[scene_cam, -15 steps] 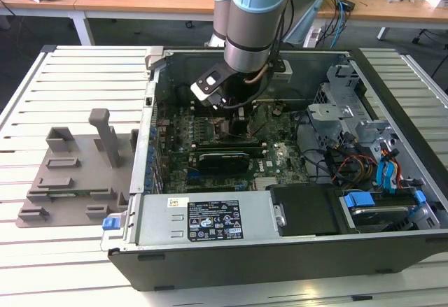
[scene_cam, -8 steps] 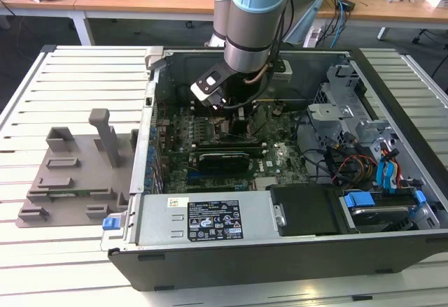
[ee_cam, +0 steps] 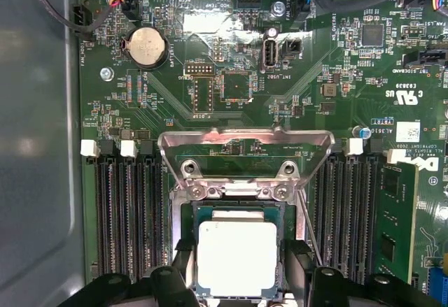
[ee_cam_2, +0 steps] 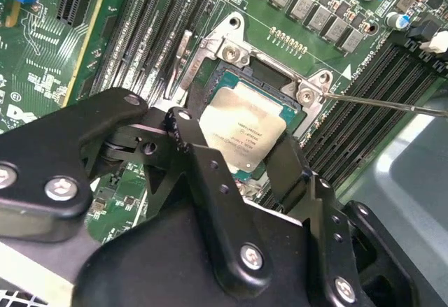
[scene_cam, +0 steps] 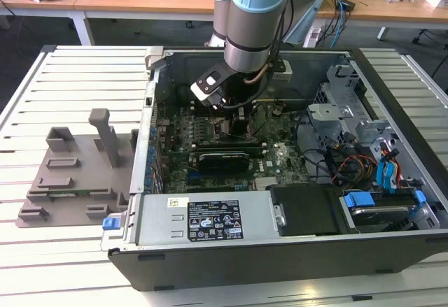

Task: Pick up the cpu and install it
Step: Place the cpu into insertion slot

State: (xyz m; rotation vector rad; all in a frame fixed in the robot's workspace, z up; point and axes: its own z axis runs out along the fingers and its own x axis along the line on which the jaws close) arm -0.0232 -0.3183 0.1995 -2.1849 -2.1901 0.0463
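Note:
The cpu (ee_cam_2: 245,129) is a flat square chip with a silvery top plate, and it lies in the motherboard socket (ee_cam_2: 308,101) with the socket's metal frame around it. In both wrist views my gripper (ee_cam_2: 234,146) straddles it, with one black finger (ee_cam_2: 183,131) against one edge and the other finger against the opposite edge. In the first wrist view the cpu (ee_cam: 236,256) sits level between the fingers (ee_cam: 183,251), under the raised load plate (ee_cam: 245,154). In the exterior view the gripper (scene_cam: 231,119) is low inside the open computer case (scene_cam: 196,216), over the motherboard.
A grey plastic fixture tray (scene_cam: 70,174) lies on the slatted table at the exterior view's left. A power supply (scene_cam: 210,219) runs along the case's near side, and drive cages with cables (scene_cam: 364,146) fill the right. Memory slots (ee_cam: 126,216) flank the socket, and a thin lever wire (ee_cam_2: 385,102) sticks out beside it.

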